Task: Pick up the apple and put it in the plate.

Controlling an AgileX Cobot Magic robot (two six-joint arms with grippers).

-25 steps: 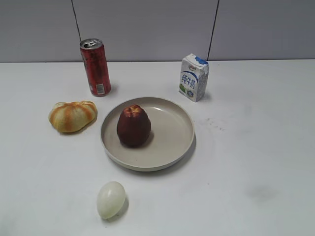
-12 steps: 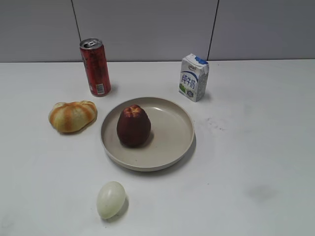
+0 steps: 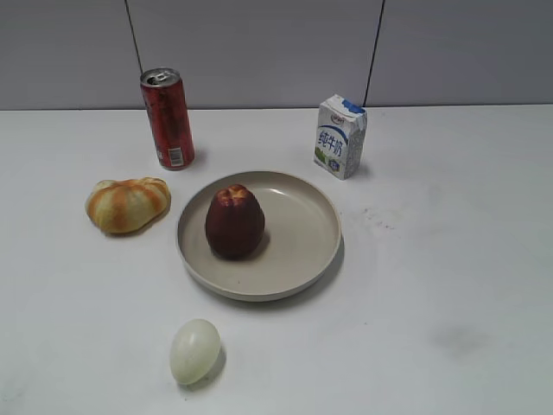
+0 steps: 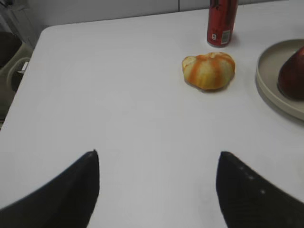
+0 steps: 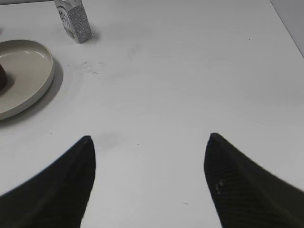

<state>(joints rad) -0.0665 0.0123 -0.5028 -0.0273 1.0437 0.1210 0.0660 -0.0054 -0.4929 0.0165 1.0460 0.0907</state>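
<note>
The dark maroon apple point(image 3: 234, 221) stands upright in the left half of the beige plate point(image 3: 302, 246) at the table's middle. Its edge shows at the right border of the left wrist view point(image 4: 292, 76), inside the plate's rim point(image 4: 271, 90). The plate also shows at the left of the right wrist view point(image 5: 28, 71). My left gripper point(image 4: 157, 159) is open and empty over bare table, well short of the plate. My right gripper point(image 5: 149, 142) is open and empty over bare table to the plate's right. Neither gripper shows in the exterior view.
An orange-striped bread roll point(image 3: 127, 204) lies left of the plate. A red can point(image 3: 168, 118) stands behind it. A small milk carton point(image 3: 340, 136) stands behind the plate on the right. A pale egg point(image 3: 194, 350) lies in front of the plate.
</note>
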